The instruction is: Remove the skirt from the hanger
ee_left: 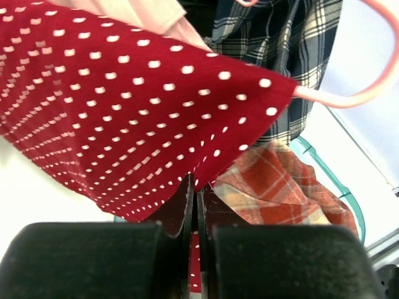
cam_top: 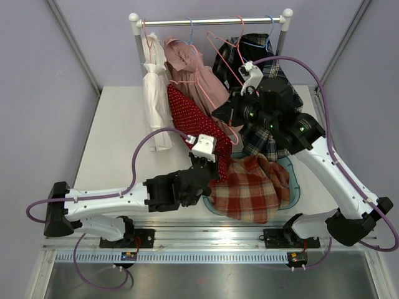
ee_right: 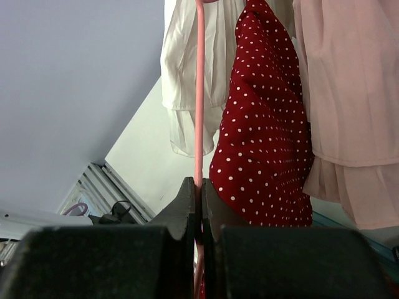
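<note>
Skirt [cam_top: 190,121], red with white dots: hanging over table [cam_top: 118,143] centre, stretching in top view from 11 o'clock down toward 5 o'clock. Sitting on pink hanger [ee_right: 199,93]; in left wrist view, showing hanger end poking out of skirt corner at 3 o'clock and curving upward.

Left gripper [ee_left: 194,190]: reaching in from 8 o'clock in top view, jaws pressed together, pinching skirt's lower hem. In own wrist view, biting cloth edge at bottom centre, fabric fanning out toward 10 o'clock.

Right gripper [ee_right: 199,187]: coming in from 4 o'clock in top view, sitting just at 3 o'clock of skirt, jaws squeezed tight on hanger wire. In own wrist view, clamping pink wire running straight up to 12 o'clock, skirt dangling just at 2 o'clock of it.

Rack [cam_top: 212,21]: standing at 12 o'clock edge of table, carrying other clothes.

White garment [cam_top: 153,87]: hanging at 10 o'clock of skirt, close beside it; touching or not, cannot tell.

Pink dress [cam_top: 193,68]: hanging at 12 o'clock of skirt, overlapping its top end.

Dark plaid garment [cam_top: 265,53]: hanging at 2 o'clock of skirt, partly hiding behind right arm.

Basin [cam_top: 294,194], teal: sitting at 5 o'clock of table near front edge, holding orange plaid cloth [cam_top: 249,187] heaping over rim, just at 5 o'clock of skirt's lower end.
</note>
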Robot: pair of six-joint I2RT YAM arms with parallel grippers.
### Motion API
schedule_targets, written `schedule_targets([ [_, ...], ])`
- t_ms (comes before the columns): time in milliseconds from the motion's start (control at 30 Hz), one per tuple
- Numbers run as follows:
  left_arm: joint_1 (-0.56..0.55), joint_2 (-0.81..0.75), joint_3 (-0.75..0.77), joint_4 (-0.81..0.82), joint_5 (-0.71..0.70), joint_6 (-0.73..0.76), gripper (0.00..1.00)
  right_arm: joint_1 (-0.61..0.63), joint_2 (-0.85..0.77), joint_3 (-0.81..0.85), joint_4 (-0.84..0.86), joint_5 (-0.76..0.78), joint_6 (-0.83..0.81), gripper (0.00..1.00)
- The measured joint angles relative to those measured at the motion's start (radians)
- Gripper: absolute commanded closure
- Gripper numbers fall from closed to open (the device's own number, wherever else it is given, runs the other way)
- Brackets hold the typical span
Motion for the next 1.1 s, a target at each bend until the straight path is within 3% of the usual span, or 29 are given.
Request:
schedule_targets([
  [200, 0.005, -0.137, -0.076, -0.031, 0.013, 0.014, 1.00, -0.002, -0.011, -0.008, 0.000, 0.000, -0.093, 1.00],
  [433, 0.006, -0.462, -0.103, -0.157, 0.113, 0.045, 1.00, -0.002, -0.044, -0.096, 0.029, 0.031, -0.247, 1.00],
  [733, 0.007, -0.818, -0.103, -0.396, 0.164, 0.046, 1.00, -0.059, -0.044, -0.141, 0.051, 0.063, -0.317, 1.00],
  [1100, 0.007, -0.977, -0.078, -0.531, 0.094, 0.092, 1.00, -0.144, -0.088, -0.163, 0.052, 0.055, -0.360, 1.00],
])
